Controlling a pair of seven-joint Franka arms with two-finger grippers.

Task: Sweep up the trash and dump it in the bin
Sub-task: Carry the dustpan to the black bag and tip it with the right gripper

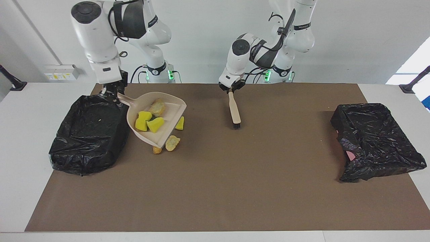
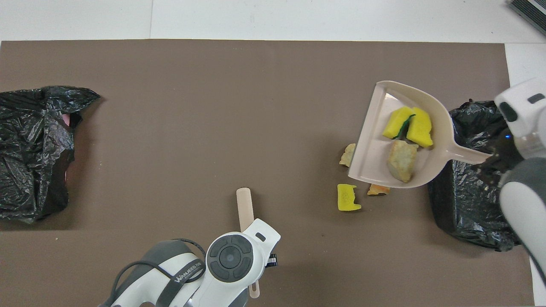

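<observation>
Two arms at a white desk (image 1: 30,141) covered by a brown mat (image 1: 235,174), seen first from the facing camera. Right end effector (image 1: 112,91) closed around the handle of a beige dustpan (image 1: 168,109), pan tilted and raised beside a black-lined bin (image 1: 89,134) at the right arm's end of the desk. Inside the pan: two yellow sponge chunks (image 1: 149,122) and one beige crumbly lump (image 1: 158,107). Another yellow chunk (image 1: 180,123) at the pan's open edge, on the mat. Pale lump (image 1: 172,143) and a small orange-brown piece (image 1: 157,150) on the mat at the pan's lip, farther from the robots. Left end effector (image 1: 231,90) gripping the top of a beige brush (image 1: 234,112), bristles down on the mat near the middle of the desk. Second black-lined bin (image 1: 376,141) at the left arm's end, well apart from everything else.

From the overhead camera: same dustpan (image 2: 371,157) with handle running over the bin (image 2: 465,204), right end effector (image 2: 497,160) clamped on the handle's end. Two yellow chunks (image 2: 409,125) and beige lump (image 2: 402,160) in the pan. On the mat just beside the pan's lip: yellow chunk (image 2: 347,198), orange-brown piece (image 2: 377,190), pale lump (image 2: 347,154). Brush head (image 2: 245,207) showing above the left arm; left end effector itself hidden under the wrist. Second bin (image 2: 30,153) at the mat's edge.
</observation>
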